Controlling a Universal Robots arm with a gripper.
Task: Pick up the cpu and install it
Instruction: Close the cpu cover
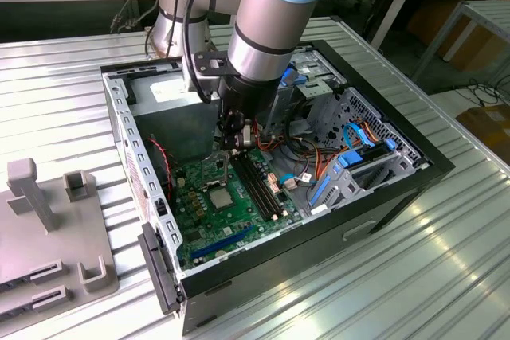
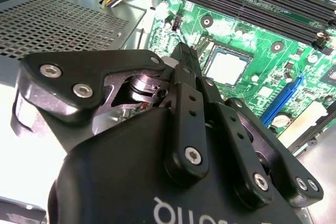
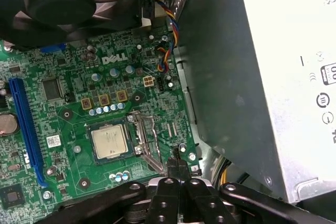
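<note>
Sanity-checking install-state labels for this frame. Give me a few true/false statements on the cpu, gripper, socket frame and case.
1. The cpu sits in its socket on the motherboard. True.
2. The gripper is clamped on the cpu. False: its fingers are shut on nothing, and the cpu lies apart from them.
3. The hollow metal frame covers the cpu. False: it is open beside the cpu, whose top is bare.
4. The open computer case lies on a ribbed metal table. True.
</note>
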